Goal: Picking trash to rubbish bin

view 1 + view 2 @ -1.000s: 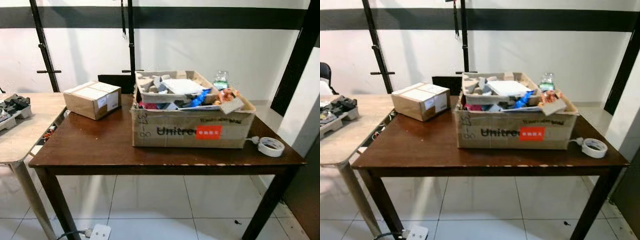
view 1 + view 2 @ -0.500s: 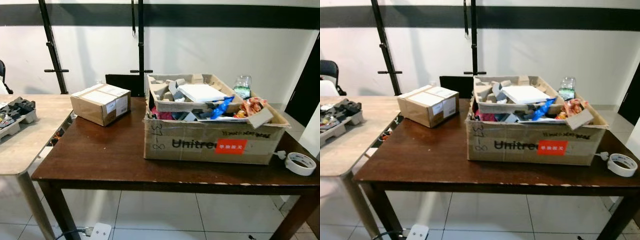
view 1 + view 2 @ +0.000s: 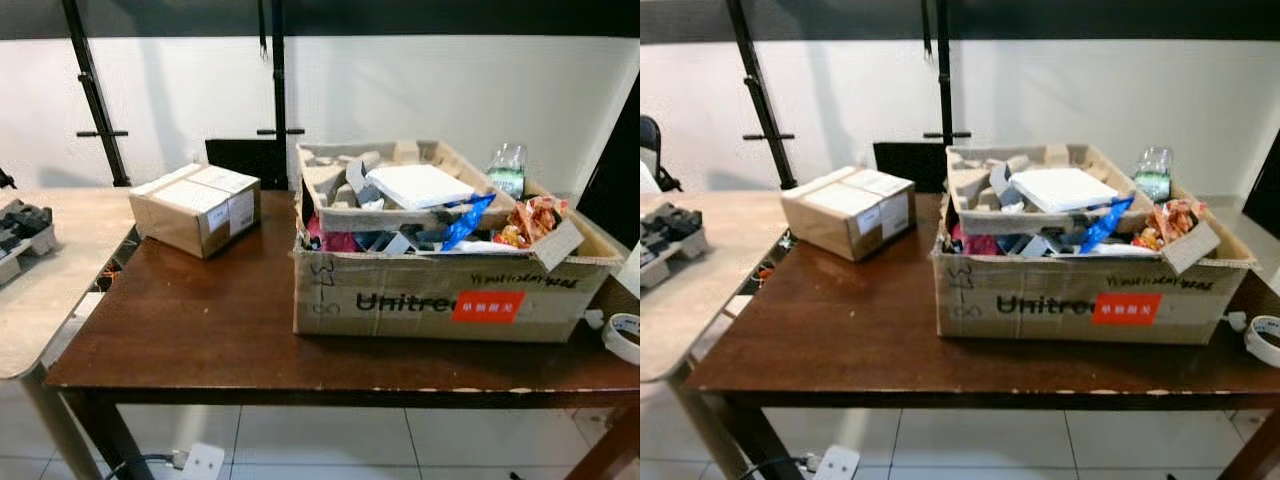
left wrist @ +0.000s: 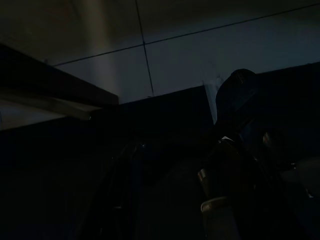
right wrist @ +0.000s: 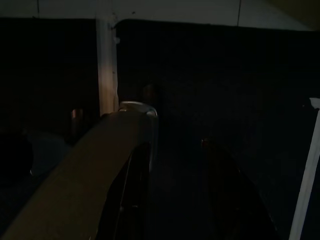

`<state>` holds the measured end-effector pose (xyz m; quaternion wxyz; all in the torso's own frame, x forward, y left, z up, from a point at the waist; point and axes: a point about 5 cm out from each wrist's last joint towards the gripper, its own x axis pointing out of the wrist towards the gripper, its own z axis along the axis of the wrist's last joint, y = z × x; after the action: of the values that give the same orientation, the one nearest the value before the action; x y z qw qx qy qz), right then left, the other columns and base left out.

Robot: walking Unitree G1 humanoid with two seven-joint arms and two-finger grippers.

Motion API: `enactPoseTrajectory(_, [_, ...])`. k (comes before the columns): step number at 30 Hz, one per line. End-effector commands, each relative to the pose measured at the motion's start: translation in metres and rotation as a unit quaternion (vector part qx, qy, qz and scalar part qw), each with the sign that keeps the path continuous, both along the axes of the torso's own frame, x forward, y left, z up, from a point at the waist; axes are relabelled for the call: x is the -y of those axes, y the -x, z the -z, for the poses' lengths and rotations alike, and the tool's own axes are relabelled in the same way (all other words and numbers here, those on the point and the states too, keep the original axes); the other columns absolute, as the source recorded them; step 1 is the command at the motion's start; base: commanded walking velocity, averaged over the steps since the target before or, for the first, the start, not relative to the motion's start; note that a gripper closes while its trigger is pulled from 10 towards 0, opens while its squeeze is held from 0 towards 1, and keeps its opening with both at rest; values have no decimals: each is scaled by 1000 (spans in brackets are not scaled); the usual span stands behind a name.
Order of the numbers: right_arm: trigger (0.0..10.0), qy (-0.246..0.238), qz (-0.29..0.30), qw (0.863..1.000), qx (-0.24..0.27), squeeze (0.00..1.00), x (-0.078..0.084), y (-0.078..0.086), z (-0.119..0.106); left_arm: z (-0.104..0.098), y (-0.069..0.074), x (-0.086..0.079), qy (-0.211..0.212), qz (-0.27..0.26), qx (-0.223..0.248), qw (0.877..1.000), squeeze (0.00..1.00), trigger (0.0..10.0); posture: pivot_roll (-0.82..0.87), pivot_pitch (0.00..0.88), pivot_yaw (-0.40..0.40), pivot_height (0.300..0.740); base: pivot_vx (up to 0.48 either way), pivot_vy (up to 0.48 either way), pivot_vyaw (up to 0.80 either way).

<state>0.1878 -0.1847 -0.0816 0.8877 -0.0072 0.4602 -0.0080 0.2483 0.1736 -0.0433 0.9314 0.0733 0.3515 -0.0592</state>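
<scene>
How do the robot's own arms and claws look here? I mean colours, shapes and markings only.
Little can be made out, because both wrist views are very dark. The left claw appears as black, rounded shapes, with a pale metallic ring on one part. The right claw is also black, with a curved silver edge near it. No markings are legible.

A big open cardboard box (image 3: 1080, 300) stuffed with trash sits on the dark wooden table (image 3: 830, 320). Left of the box lies a small sealed carton (image 3: 848, 211); right of it, a tape roll (image 3: 1267, 340).
</scene>
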Motion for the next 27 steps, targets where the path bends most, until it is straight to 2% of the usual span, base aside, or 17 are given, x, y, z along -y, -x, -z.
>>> enactPoseTrajectory(1, [10000, -4, 7, 1000, -13, 0, 0, 7, 4, 5, 7, -2, 1, -2, -11, 1000, 0, 10000, -84, 129, 28, 740, 0, 0, 0])
enactPoseTrajectory(16, [10000, -1, 6, 1000, -6, 0, 2, 7, 3, 5, 8, -1, 11, -5, -13, 1000, 0, 10000, -88, 134, 26, 740, 0, 0, 0])
enactPoseTrajectory(20, [10000, -24, 14, 998, 62, 0, 0, -8, -7, 5, 7, -2, 19, -15, -10, 1000, 0, 10000, -89, 133, 23, 740, 0, 0, 0])
enactPoseTrajectory(23, [10000, -30, 6, 996, 85, 0, -2, -17, -12, 4, 7, -1, 19, -15, -9, 1000, 0, 10000, -90, 134, 22, 740, 0, 0, 0])
enactPoseTrajectory(27, [10000, -26, 0, 995, 92, 0, -2, -28, -18, 4, 6, -2, 18, -15, -7, 1000, 0, 10000, -93, 133, 13, 740, 0, 0, 0])
